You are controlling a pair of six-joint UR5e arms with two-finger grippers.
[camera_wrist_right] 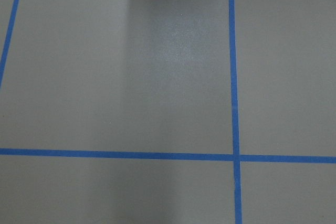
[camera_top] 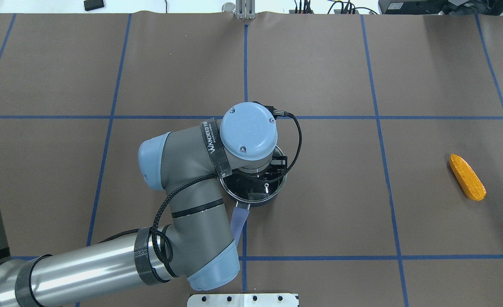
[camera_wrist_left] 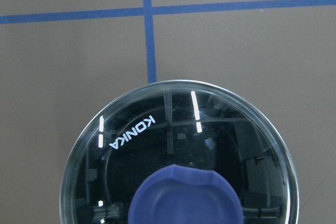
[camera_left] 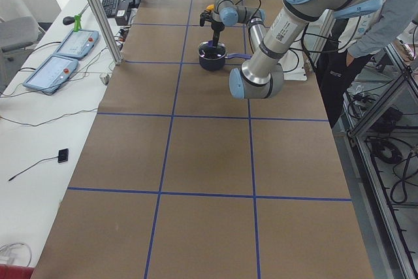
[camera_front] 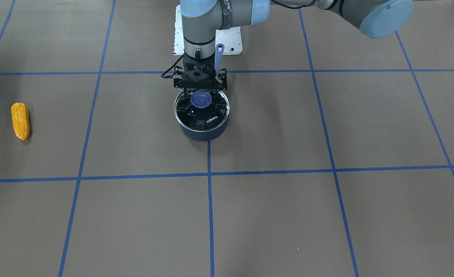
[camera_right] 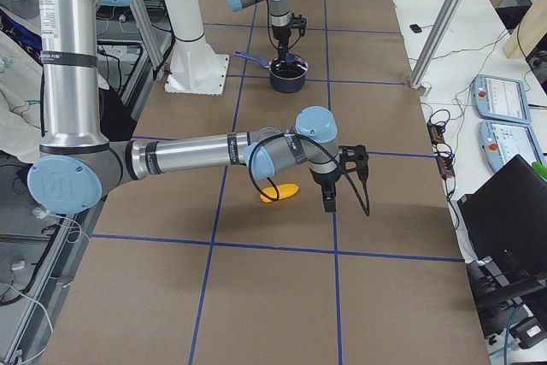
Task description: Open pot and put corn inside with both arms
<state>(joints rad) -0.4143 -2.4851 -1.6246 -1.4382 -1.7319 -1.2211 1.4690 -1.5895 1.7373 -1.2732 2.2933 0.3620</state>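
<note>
Left gripper (camera_front: pixel 201 91) is positioned over the lidded pot (camera_front: pixel 202 133), fingers spread either side of its blue knob (camera_front: pixel 201 99); the corn (camera_front: pixel 20 120) is found lying on the table (camera_front: pixel 288 215), well apart; right gripper (camera_right: pixel 328 203) finger state cannot be told.

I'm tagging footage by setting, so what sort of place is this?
Probably a robotics lab: a table marked with a blue tape grid, control pendants on the side bench, and aluminium frame posts.
</note>
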